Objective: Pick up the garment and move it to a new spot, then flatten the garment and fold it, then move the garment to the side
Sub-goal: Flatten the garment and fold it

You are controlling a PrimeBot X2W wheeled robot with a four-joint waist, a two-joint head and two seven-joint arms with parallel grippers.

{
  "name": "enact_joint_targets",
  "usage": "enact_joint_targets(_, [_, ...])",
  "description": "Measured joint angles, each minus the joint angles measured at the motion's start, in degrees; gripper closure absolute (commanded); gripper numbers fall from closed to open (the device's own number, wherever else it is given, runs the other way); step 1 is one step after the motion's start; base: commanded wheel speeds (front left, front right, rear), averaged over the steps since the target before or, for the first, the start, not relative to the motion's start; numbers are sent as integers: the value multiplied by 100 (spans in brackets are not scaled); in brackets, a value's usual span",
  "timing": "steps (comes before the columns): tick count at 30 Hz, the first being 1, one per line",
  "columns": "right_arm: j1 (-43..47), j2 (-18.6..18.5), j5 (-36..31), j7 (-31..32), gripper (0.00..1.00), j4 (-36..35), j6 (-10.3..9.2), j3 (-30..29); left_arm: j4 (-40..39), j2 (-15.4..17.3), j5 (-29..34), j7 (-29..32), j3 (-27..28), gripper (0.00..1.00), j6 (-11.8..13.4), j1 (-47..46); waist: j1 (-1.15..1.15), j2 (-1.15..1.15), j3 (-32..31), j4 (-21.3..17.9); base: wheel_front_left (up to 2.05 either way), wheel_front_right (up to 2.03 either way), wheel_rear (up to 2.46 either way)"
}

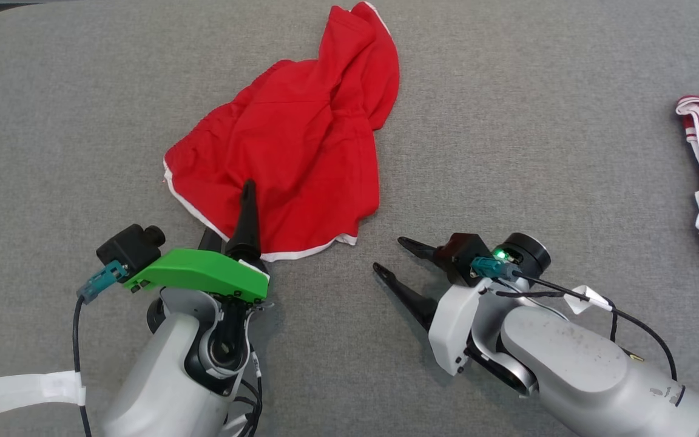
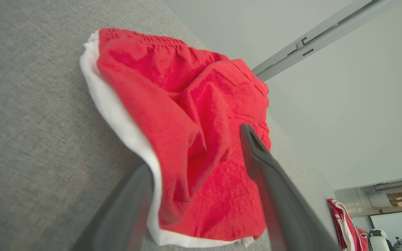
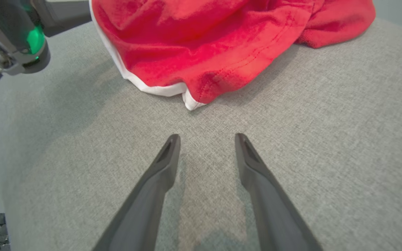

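So the red garment [image 1: 289, 158] is lying crumpled on the grey table [image 1: 507, 121]. The left gripper [image 1: 234, 212] is spread wide, straddling the garment's white hem. The right gripper [image 1: 389, 253] is spread too, just beside the garment's corner and not touching it.

A grey cloth-covered table stood in a pale, evenly lit room.
The table [image 1: 507, 121] had a woven cover and a rounded far corner. Beyond it rose a plain whitish wall [image 2: 344, 104] crossed by a grey metal rail [image 2: 326, 33].
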Motion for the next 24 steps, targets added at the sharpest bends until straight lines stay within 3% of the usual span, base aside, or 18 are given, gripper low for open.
enact_joint_targets(3, [-82,99,25,-48,30,191,27,-31,-2,0,-2,0,-83,0,0,0,0,0,12,145,0,0,0])
enact_joint_targets(10, [-165,167,33,-53,37,558,67,-67,-33,-1,-1,0,-211,0,0,2,0,0,27,419,0,0,0])
enact_joint_targets(15, [-255,181,66,-76,50,795,66,-146,-181,-1,133,-1,-219,0,0,3,0,0,71,617,0,0,0])
enact_joint_targets(22, [-422,354,69,-175,54,1059,76,-176,-225,-7,400,-1,-105,0,0,30,0,0,166,818,0,0,0])
enact_joint_targets(24, [-443,402,69,-202,62,1118,86,-175,-225,-4,441,-1,0,0,0,75,0,0,180,844,0,0,0])
